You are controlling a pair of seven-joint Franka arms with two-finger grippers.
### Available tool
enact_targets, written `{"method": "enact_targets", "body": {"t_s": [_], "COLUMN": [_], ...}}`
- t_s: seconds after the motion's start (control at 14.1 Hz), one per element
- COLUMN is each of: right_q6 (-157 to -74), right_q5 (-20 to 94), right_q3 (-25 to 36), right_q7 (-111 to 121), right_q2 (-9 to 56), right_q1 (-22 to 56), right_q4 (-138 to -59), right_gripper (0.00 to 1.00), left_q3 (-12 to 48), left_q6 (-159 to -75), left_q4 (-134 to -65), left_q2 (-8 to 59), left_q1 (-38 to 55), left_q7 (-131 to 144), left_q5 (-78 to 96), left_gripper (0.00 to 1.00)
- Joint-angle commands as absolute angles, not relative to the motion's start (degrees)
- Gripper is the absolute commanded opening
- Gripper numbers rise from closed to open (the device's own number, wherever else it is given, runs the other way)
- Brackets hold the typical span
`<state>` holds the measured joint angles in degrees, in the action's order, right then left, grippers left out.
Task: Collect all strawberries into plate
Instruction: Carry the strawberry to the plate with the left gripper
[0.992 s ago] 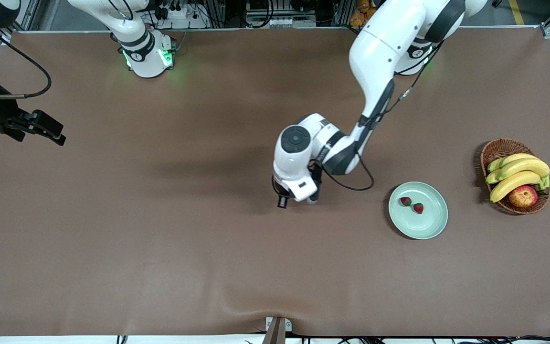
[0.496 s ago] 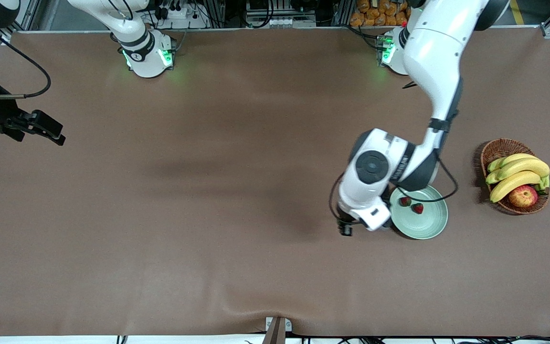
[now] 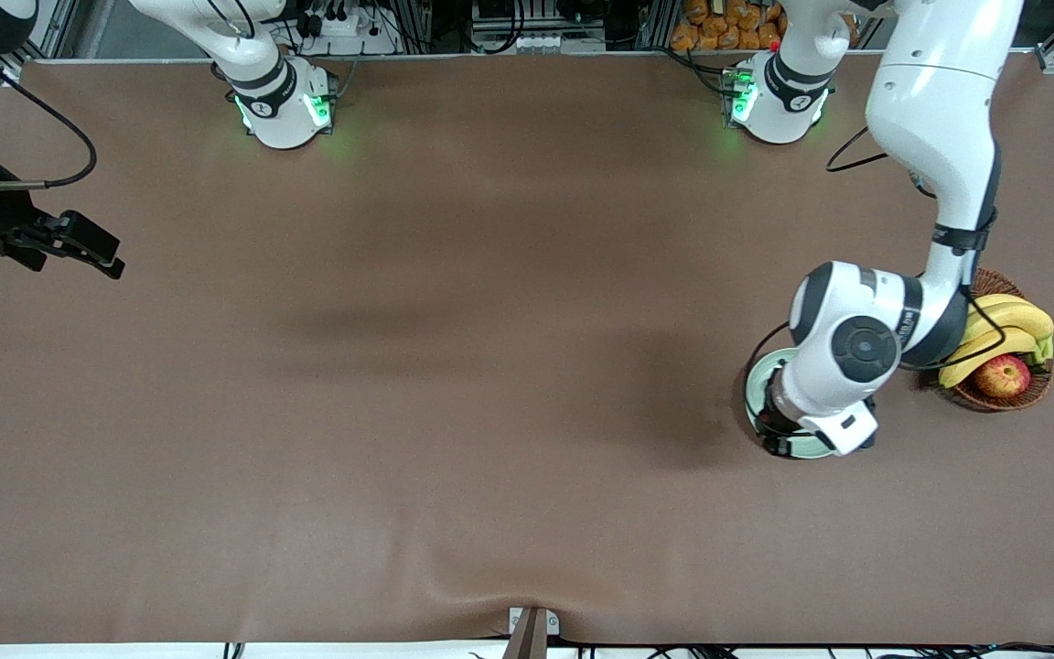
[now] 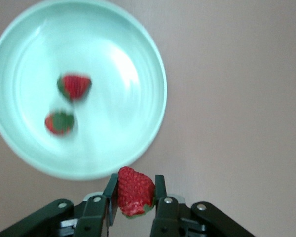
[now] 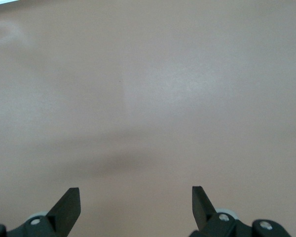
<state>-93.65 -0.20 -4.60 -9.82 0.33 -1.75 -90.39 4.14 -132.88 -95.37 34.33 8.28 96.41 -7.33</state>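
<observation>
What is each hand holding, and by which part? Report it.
The left hand, over the plate, is shut on a strawberry, pinching its sides with the leafy cap low between the fingers. The right hand waits open, holding nothing.

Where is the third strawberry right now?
The third strawberry is pinched in the left gripper, up in the air by the rim of the plate, where two strawberries already lie.

Left arm reaches from its base down across the table, wrist bent downward. Left gripper (image 4: 134, 210) points down, its 2 fingers (image 4: 110, 190) clamped on a strawberry (image 4: 135, 191). Right arm waits at its end of the table; right gripper (image 5: 135, 205) hangs above bare tabletop, jaws spread wide, holding nothing.
</observation>
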Motion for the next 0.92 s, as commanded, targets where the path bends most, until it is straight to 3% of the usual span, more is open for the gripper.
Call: {"method": "enact_targets", "body": {"t_s": [0.0, 0.35, 0.42, 0.5, 0.85], "right_q6": [-93.3, -93.7, -93.5, -93.5, -94.4], "right_q5": [-1.1, -1.1, -1.1, -1.0, -0.4], "right_q3": [-4.9, -4.9, -4.9, -4.8, -4.8], "right_q7": [-9.3, -9.4, -9.4, -9.4, -9.3], "right_q2": [0.7, 0.7, 0.7, 0.7, 0.8], "right_q1": [-2.2, -2.2, -2.2, -2.4, -3.2], "right_q4": [-89.4, -89.3, -89.3, -89.3, -89.4], "right_gripper": [1.00, 1.00, 1.00, 1.00, 1.00], "left_q3": [4.7, 4.7, 4.7, 4.7, 4.9], "left_q6": [-140.3, -148.4, -148.4, -148.4, -145.8], "left_q4": [-102.2, -105.8, -105.9, -106.1, -107.6], "left_q2": [32.2, 34.6, 34.7, 34.7, 28.1], "left_q1": [4.2, -1.1, -1.1, -1.0, -0.9], "left_q7": [90.5, 83.6, 83.5, 83.4, 78.4], "left_q5": [-7.6, -7.6, -7.6, -7.6, -7.6], "left_gripper": [0.00, 0.00, 0.22, 0.99, 1.00]}}
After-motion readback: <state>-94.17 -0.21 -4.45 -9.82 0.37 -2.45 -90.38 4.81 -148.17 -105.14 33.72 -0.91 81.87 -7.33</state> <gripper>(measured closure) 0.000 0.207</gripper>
